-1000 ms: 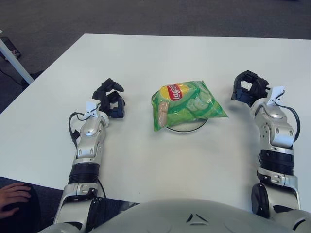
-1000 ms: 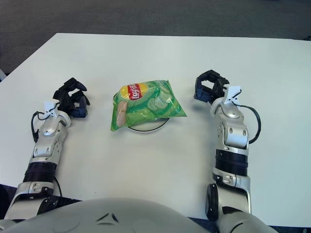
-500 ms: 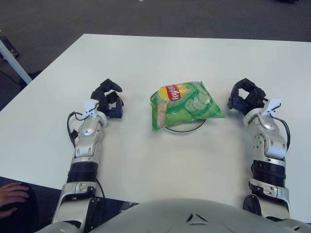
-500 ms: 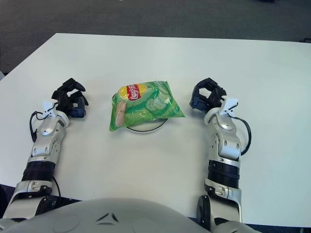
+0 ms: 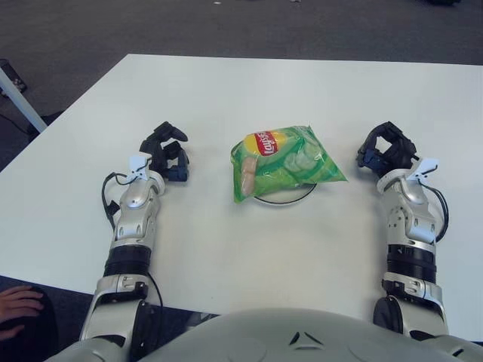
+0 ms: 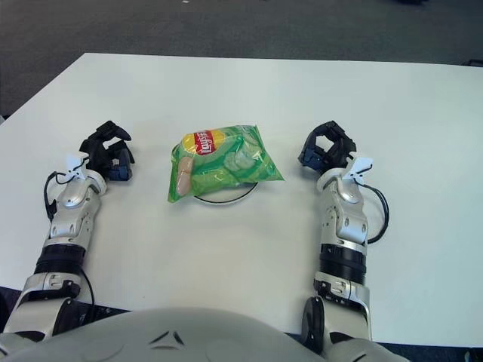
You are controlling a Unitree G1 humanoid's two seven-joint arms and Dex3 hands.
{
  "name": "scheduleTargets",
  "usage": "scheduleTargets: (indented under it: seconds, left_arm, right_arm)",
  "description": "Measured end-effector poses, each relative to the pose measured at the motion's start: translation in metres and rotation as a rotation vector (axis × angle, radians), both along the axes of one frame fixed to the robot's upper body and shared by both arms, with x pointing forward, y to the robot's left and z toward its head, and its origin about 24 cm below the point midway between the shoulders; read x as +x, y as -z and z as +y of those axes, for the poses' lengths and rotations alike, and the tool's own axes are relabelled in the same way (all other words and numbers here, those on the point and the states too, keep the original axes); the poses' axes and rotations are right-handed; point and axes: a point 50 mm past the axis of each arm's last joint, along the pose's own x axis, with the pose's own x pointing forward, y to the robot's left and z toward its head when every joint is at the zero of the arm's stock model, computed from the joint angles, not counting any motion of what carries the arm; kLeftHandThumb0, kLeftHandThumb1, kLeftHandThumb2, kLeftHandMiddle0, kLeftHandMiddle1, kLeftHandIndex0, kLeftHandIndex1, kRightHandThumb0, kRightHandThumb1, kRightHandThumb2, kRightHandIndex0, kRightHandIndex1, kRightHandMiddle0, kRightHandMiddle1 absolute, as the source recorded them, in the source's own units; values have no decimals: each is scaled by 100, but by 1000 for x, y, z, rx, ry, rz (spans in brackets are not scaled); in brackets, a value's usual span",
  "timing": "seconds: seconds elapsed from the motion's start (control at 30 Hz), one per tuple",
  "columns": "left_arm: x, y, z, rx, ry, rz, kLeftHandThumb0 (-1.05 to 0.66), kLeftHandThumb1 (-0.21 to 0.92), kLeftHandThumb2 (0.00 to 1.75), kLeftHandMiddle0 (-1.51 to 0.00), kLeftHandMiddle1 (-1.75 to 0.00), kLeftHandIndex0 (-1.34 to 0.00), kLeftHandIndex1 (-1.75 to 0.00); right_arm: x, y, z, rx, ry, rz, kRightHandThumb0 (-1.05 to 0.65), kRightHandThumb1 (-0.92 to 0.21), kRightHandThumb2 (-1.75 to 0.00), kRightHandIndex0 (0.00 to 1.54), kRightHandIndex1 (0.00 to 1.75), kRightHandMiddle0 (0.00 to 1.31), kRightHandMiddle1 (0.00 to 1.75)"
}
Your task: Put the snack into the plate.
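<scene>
A green Lay's chip bag (image 5: 283, 161) lies on the white plate (image 5: 283, 199), covering most of it; only the plate's dark-rimmed front edge shows. My left hand (image 5: 167, 151) is to the left of the bag, apart from it, with its fingers curled and holding nothing. To the right of the bag is my right hand (image 5: 385, 148), also clear of it, with its fingers curled around nothing.
The white table (image 5: 249, 90) stretches far behind the bag. Its front edge runs just under my forearms. A person's hand (image 5: 19, 303) shows at the bottom left, below the table edge.
My right arm has drawn back toward my body, and the right hand sits a little lower. The left hand has shifted slightly. The bag stays on the plate.
</scene>
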Motion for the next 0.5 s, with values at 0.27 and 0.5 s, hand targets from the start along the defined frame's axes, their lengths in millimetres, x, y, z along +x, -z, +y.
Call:
scheduleTargets:
  seconds: [0.27,0.5]
  left_arm:
    - [3,2,1,1,-8,2,0,8,159,-81,-173,-53,-175]
    - [4,3,2,-3,-15,1,-1,4,163,-85,-175,-59,-170]
  right_arm:
    - [8,7,0,18,8,-32,-57,-11,-157,135,175,78,175]
    - [14,13,1,31,-7,-74,-58,-9,-160,136,175,81,175]
